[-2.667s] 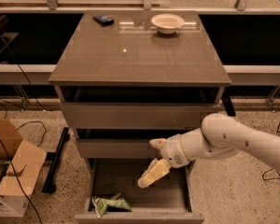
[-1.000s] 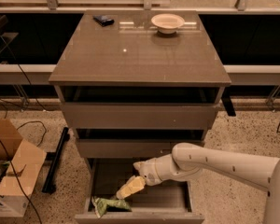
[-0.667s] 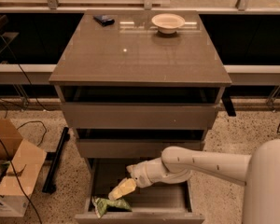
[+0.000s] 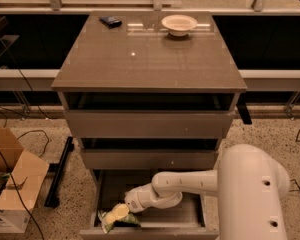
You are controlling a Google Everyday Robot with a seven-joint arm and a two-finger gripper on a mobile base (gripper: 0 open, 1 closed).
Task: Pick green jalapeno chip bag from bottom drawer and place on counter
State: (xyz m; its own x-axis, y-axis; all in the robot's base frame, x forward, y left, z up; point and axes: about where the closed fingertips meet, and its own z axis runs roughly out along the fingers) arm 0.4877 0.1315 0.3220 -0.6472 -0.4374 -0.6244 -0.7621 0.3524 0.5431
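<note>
The bottom drawer (image 4: pixel 155 231) stands pulled open at the foot of the grey-brown cabinet. The green jalapeno chip bag (image 4: pixel 110 220) lies crumpled in its front left corner. My gripper (image 4: pixel 118 213) reaches down into the drawer from the right, its pale yellowish fingertips (image 4: pixel 121 211) right on top of the bag. The white arm bends in from the lower right. The counter (image 4: pixel 145 54) is the glossy cabinet top above.
A white bowl (image 4: pixel 179 24) and a small dark object (image 4: pixel 110 21) sit at the back of the counter. The two upper drawers (image 4: pixel 150 125) stand slightly open. Cardboard boxes (image 4: pixel 12 184) and cables lie on the floor to the left.
The gripper has moved left and down into the bottom drawer, from above its middle to the chip bag in the front left corner. The bag has not moved.
</note>
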